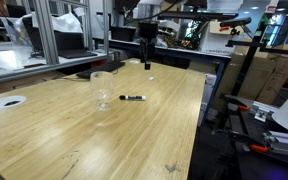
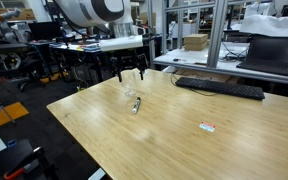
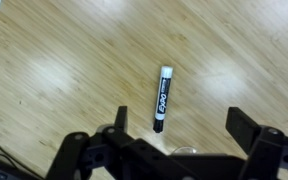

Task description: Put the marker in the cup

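The gripper [image 3: 164, 142] is seen in the wrist view with its jaws spread wide and nothing held between them. In an exterior view the gripper [image 1: 147, 62] is held above the counter [image 1: 84, 140], near the far edge, with no contact to anything.

The marker [image 3: 163, 98] is shown lying flat on the bare wood, framed between the spread jaws in the wrist view, its white lettering turned upward. In an exterior view the marker [image 1: 132, 98] is found around the middle of the counter, near the cup [image 1: 102, 88] but apart from it. The cup is stood upright, with nothing seen inside it.

A white disc [image 1: 9, 101] is placed near a side edge. A keyboard [image 2: 219, 88] is laid along the same edge, and a small red-and-white tag [image 2: 207, 126] is seen lying flat, well apart from the marker.
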{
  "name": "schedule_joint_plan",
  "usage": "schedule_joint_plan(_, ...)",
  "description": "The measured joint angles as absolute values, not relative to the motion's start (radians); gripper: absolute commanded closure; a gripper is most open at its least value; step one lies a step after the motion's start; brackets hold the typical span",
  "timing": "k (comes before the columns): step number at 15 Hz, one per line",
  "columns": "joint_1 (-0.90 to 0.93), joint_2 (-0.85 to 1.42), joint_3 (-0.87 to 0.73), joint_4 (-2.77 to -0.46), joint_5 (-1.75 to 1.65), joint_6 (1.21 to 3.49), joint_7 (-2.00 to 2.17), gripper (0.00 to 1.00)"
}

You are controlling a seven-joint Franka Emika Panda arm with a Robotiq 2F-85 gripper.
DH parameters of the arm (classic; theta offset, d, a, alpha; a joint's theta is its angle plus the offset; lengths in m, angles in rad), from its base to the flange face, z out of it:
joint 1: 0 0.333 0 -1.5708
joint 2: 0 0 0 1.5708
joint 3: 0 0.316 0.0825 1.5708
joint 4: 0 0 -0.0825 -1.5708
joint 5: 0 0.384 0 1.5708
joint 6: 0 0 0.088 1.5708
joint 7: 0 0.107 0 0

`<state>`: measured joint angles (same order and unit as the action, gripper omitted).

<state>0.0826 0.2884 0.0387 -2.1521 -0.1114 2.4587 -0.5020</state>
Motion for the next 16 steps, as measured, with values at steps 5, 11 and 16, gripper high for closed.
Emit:
schedule_joint_plan(5, 0.066, 0.443, 0.063, -2.106, -0.111, 2.582, -0.502, 0.0)
schedule_joint_plan(11, 0.057, 0.467, 0.073, -2.084, -0.111, 2.594, -0.502, 0.0)
schedule_joint_plan(16, 0.057, 0.467, 0.073, -2.084, -0.111, 2.594, -0.502, 0.0)
